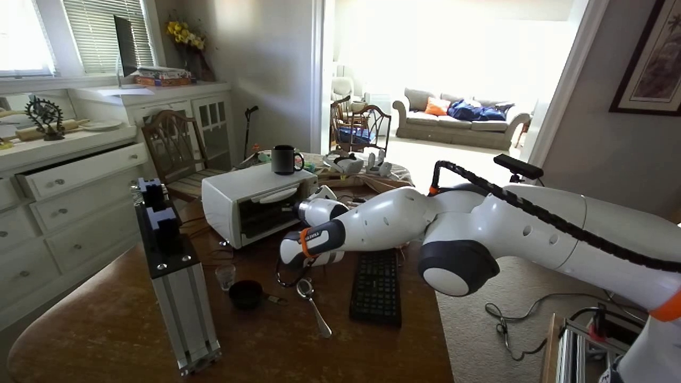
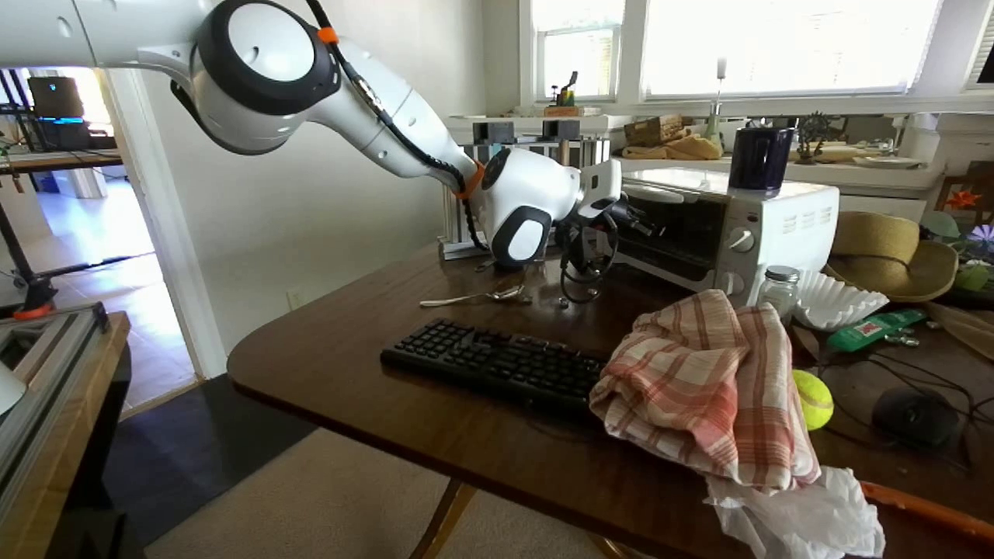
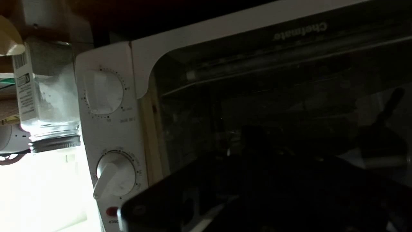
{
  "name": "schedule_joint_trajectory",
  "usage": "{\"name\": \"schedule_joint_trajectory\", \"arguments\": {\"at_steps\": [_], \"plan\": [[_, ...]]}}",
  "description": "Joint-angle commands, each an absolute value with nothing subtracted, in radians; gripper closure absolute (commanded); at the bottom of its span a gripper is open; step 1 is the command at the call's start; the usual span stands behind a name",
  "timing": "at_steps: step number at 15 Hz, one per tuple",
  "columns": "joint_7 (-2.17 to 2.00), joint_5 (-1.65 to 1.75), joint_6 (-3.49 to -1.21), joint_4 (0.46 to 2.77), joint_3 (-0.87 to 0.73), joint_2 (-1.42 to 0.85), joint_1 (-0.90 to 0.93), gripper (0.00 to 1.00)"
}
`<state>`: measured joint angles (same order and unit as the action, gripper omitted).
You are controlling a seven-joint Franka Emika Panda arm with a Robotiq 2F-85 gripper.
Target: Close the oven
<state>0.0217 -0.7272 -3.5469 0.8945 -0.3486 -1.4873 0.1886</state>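
Observation:
The small white oven (image 1: 218, 207) stands on the brown table; it also shows in an exterior view (image 2: 796, 225) and up close, upside down, in the wrist view (image 3: 111, 135). Its dark glass door (image 2: 683, 233) stands upright against the front, with the white handle (image 1: 279, 195) at the top. I cannot tell if it is fully shut. My gripper (image 1: 290, 208) is at the door, below the handle; it also shows in an exterior view (image 2: 648, 223). In the dark wrist view its tips (image 3: 253, 137) look together and empty in front of the glass. Contact is unclear.
A dark mug (image 1: 283, 159) stands on the oven's top. A silver frame (image 1: 183, 314) stands beside it. A keyboard (image 2: 497, 361), spoon (image 1: 315, 308), black measuring cup (image 1: 246, 294), glass jar (image 2: 779, 289) and checked towel (image 2: 699, 388) lie around the table.

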Motion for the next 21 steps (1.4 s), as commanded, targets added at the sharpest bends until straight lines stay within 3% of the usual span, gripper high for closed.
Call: {"name": "schedule_joint_trajectory", "arguments": {"at_steps": [1,10,20,21], "plan": [[0.027,-0.760,-3.535,0.904,-0.376,-1.487,0.205,1.00],[0.075,-0.854,-3.306,0.992,-0.545,-1.436,0.275,1.00],[0.348,-0.805,-2.901,1.111,-0.478,-1.195,0.214,1.00],[0.273,-0.620,-2.902,1.158,-0.393,-1.135,0.165,1.00]]}}
